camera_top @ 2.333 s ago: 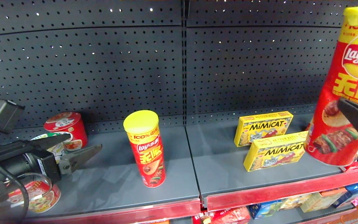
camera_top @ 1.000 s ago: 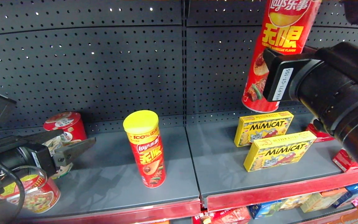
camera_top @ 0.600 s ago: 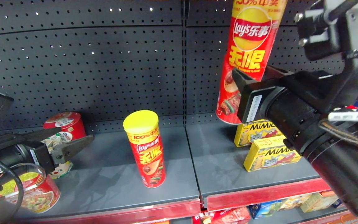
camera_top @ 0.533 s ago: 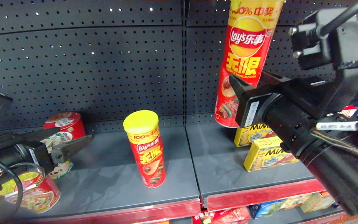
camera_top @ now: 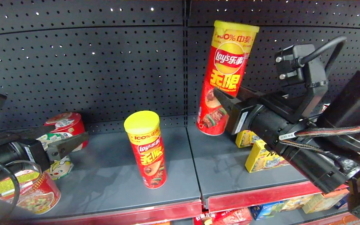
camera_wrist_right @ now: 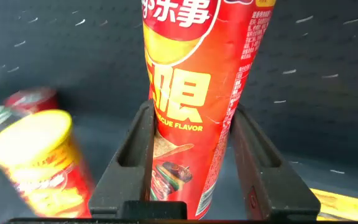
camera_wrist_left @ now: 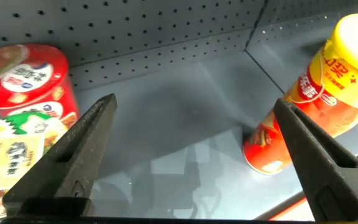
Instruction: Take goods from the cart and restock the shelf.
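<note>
Above shelf (camera_top: 223, 165): chip can (camera_top: 227, 72), tilted, in right hand (camera_top: 223, 95); second can (camera_top: 146, 150) upright; left hand (camera_top: 72, 133) apparently open.

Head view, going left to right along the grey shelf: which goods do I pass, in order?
front noodle cup → standing chip can → raised chip can → front yellow box
</note>
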Motion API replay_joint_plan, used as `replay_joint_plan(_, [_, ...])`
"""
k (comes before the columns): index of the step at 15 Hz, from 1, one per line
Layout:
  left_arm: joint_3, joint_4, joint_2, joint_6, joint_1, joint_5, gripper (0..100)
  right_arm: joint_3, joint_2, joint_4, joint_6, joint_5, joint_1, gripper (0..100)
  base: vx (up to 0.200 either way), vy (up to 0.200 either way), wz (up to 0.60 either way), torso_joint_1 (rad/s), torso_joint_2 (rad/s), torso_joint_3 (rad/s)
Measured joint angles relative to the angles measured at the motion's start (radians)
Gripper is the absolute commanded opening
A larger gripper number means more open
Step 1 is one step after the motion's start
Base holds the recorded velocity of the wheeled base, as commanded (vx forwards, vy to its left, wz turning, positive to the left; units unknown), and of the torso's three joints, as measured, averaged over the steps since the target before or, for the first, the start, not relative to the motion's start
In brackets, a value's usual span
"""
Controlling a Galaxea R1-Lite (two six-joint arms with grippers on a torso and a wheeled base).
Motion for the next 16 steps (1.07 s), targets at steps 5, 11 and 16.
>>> replay_joint_plan(5, [-0.003, 0.003, -0.004, 0.015, 0.003, 0.000, 100, -0.019, 0.086, 0.021, 0.011, 0.225, -0.135, 0, 0.000, 0.000, 0.00, 0.000, 0.00, 0.000])
replay_joint_plan(11, [-0.023, 0.006, -0.004, 0.035, 0.013, 0.000, 100, -0.151, 0.237, 0.020, 0.011, 0.310, -0.197, 0, 0.000, 0.000, 0.00, 0.000, 0.00, 0.000])
replay_joint_plan(16, [-0.027, 0.006, -0.004, 0.035, 0.016, 0.000, 100, -0.238, 0.337, 0.033, 0.011, 0.369, -0.218, 0, 0.000, 0.000, 0.00, 0.000, 0.00, 0.000])
